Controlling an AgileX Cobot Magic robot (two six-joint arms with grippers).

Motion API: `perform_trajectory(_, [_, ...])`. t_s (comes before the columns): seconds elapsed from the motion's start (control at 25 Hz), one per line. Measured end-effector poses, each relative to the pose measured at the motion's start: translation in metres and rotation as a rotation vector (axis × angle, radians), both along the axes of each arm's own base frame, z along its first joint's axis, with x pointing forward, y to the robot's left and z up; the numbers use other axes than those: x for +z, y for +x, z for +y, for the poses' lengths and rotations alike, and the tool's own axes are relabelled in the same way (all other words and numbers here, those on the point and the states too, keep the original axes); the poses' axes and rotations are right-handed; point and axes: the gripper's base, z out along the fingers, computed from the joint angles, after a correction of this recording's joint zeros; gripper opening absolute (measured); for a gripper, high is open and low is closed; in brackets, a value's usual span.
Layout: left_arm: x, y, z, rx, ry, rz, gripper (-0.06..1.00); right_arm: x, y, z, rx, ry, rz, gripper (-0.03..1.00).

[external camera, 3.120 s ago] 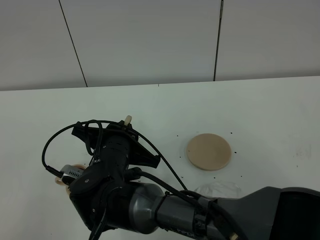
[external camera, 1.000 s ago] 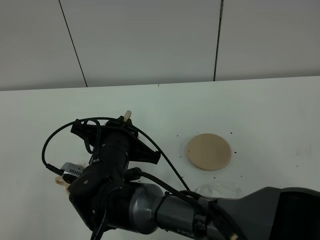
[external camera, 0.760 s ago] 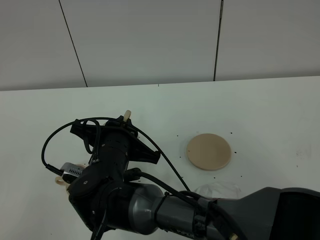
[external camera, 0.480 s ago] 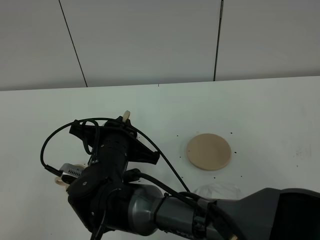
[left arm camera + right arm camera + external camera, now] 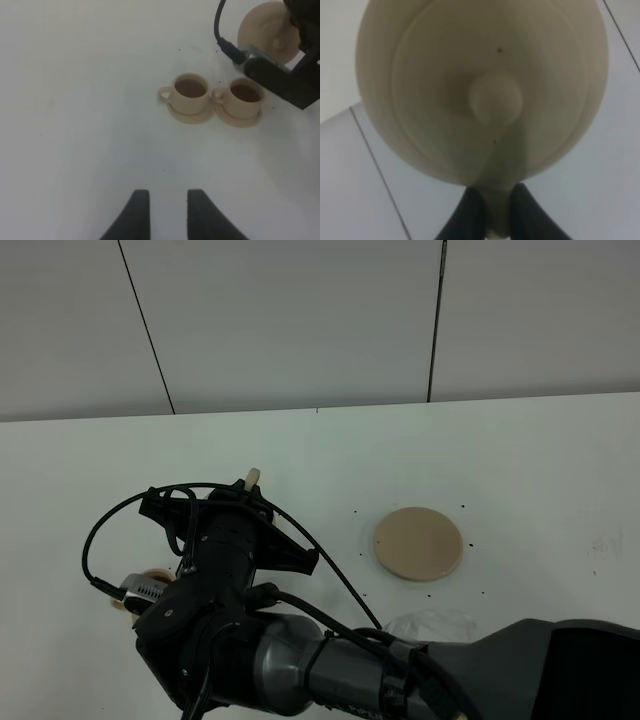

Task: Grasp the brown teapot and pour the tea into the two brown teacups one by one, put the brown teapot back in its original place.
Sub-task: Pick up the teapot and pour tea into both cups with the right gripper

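Holding the round matte tan teapot (image 5: pixel 482 90) by its handle, the right gripper (image 5: pixel 492 210) is closed and raised near the two small tan teacups (image 5: pixel 216 95). Both cups look filled, so only the return to the flat tan saucer disc (image 5: pixel 418 543) remains. The left gripper (image 5: pixel 162 212) hangs open, holding nothing.

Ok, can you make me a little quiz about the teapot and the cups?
1. True or false: the right end effector is shut on the brown teapot.
2. Which teacups have tea in them? A) none B) one C) both
3. Fill in: the big round saucer disc has ____ on it.

Key: 1 true; 2 C; 3 nothing.
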Motion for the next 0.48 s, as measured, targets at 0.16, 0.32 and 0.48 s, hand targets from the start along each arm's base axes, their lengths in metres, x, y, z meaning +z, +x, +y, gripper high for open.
perform_trajectory(0.16, [0.000, 0.000, 0.000, 0.000, 0.000, 0.000, 0.25, -0.001, 0.000, 0.000, 0.001, 0.000, -0.006, 0.10])
perform_trajectory(0.32, [0.000, 0.000, 0.000, 0.000, 0.000, 0.000, 0.25, -0.005, 0.001, 0.001, 0.003, -0.005, -0.005, 0.10])
perform_trajectory(0.48, [0.000, 0.000, 0.000, 0.000, 0.000, 0.000, 0.25, -0.012, 0.001, 0.002, 0.003, -0.017, 0.000, 0.10])
